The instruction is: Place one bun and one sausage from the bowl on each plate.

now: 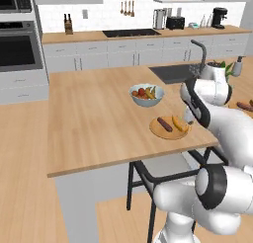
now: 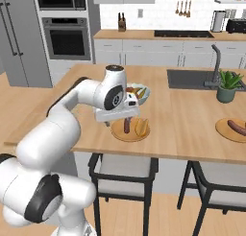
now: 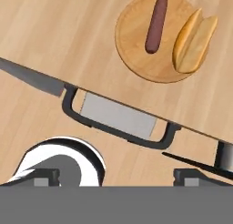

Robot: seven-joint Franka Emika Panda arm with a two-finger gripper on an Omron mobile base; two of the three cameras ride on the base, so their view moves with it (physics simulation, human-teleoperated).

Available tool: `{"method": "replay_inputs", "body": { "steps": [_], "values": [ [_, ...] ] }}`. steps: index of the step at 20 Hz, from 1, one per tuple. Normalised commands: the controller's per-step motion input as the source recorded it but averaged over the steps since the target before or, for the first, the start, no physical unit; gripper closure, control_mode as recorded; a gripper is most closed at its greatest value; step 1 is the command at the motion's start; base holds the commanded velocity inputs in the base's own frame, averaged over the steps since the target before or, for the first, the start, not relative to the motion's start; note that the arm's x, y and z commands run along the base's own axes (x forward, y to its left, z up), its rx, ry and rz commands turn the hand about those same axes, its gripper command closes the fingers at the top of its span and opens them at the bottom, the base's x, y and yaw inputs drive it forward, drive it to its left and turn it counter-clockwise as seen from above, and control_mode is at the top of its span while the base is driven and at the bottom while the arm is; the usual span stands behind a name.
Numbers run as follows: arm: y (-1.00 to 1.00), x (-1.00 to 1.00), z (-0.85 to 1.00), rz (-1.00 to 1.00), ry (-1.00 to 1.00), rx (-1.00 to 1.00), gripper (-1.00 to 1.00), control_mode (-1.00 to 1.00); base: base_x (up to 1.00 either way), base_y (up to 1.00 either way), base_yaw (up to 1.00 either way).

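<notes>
Fruit bowl behind plate holding sausage, bun; hand open, empty

From my left base camera I see the wooden island counter with a round wooden plate near its front edge. A dark sausage and a yellow bun lie side by side on it. Just behind the plate sits a pale bluish-white fruit bowl. My arm's white links rise at the right, just beside the plate's right side. Another sausage shows at the far right edge.
</notes>
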Motion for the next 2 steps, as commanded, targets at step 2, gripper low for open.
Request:
{"method": "replay_inputs", "body": {
  "steps": [2],
  "values": [
    [-0.02, -0.65, 0.15, 0.01, -0.07, 0.09, -1.0, -1.0, 0.0, 0.0, 0.0]
  ]
}}
